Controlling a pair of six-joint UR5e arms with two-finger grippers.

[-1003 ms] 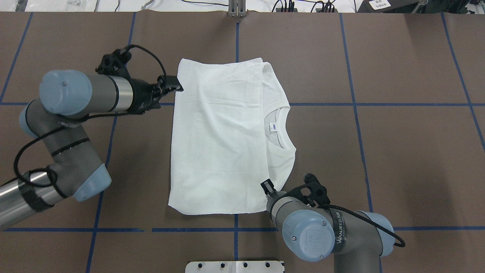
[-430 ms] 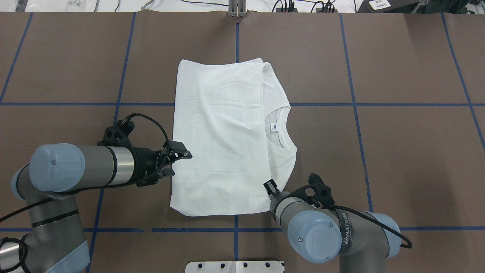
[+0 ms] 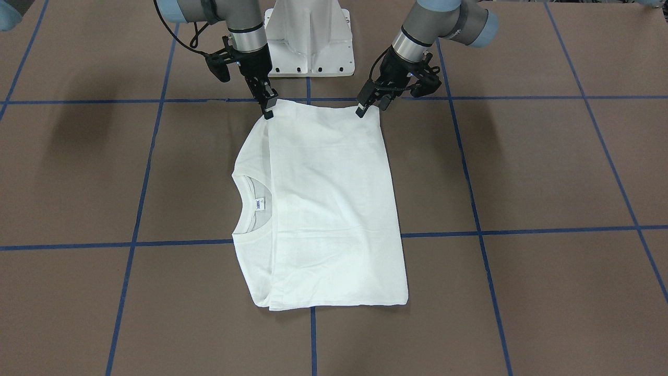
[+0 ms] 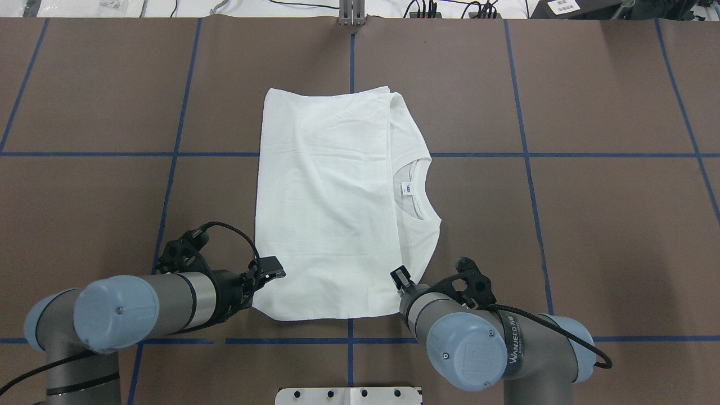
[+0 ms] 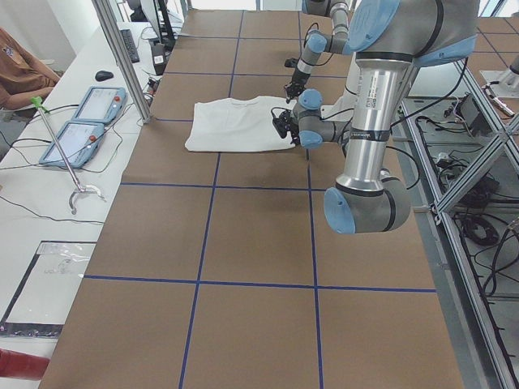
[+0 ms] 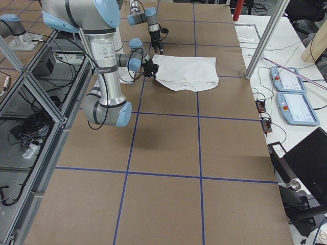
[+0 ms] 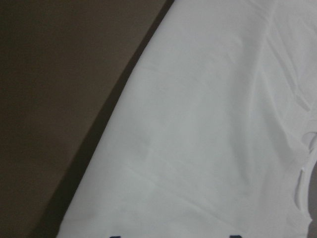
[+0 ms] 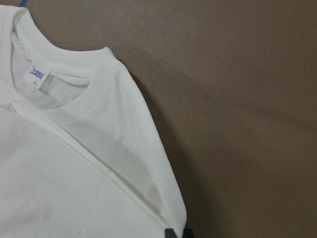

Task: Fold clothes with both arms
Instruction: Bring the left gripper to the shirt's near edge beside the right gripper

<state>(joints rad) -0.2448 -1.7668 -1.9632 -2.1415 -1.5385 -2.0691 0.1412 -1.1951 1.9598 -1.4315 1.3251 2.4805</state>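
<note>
The white T-shirt [image 4: 326,197] lies folded flat in the middle of the table, with its collar [image 4: 416,188] and neck label [image 4: 406,189] towards my right. It also shows in the front view [image 3: 329,209]. My left gripper [image 4: 269,274] is open at the shirt's near left corner [image 3: 371,106]; its wrist view shows the cloth's edge and the brown table beside it. My right gripper [image 4: 400,277] is shut on the shirt's near right corner [image 3: 269,108]. The right wrist view shows the collar [image 8: 99,84] and shoulder edge.
The white pedestal base [image 3: 308,36] stands at the table's near edge between my arms. Blue tape lines [image 4: 529,154] cross the brown table. A metal post [image 4: 351,12] stands at the far edge. Tablets [image 5: 89,121] and cables lie on the side bench.
My left arm has swung from the shirt's far left corner back to its near left corner. My right gripper has stayed at the near right corner.
</note>
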